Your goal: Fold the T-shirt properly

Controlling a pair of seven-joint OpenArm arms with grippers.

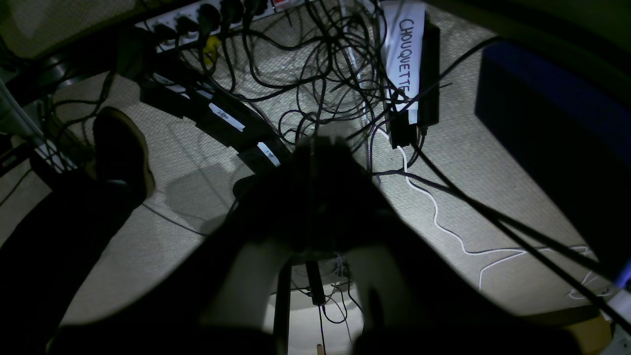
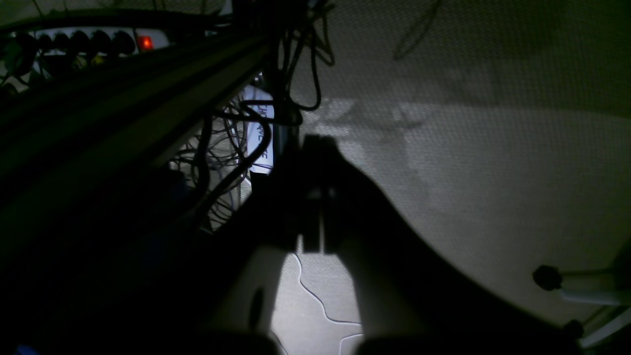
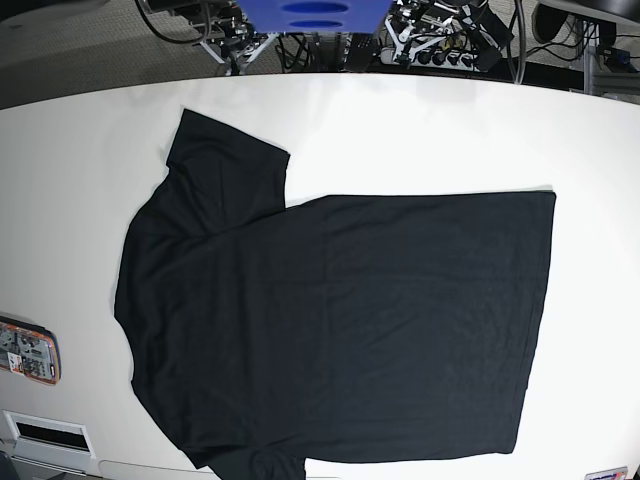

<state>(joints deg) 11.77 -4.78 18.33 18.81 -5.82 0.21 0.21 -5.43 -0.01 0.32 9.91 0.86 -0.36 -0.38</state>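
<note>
Clearly, T-shirt [image 3: 340, 320]: spread flat across the white worktop [image 3: 420, 130], collar end toward the base view's left, one sleeve above the body, nothing folded yet.
Left fingers [image 1: 320, 148]: pressed together, holding nothing, off the worktop above floor cables.
Right fingers [image 2: 320, 148]: likewise closed and empty, away from the T-shirt.
Risk: thin fabric may drag or bunch if pinched through both layers; a skewed first fold would stay crooked.
Writing: white label [image 1: 406, 54] reads "CHOUQUETTE".

A white paper label [image 1: 405, 54] on a black box [image 1: 428, 79] among the floor cables read "CHOUQUETTE" (handwritten capitals); smaller labels nearby stayed illegible.
</note>
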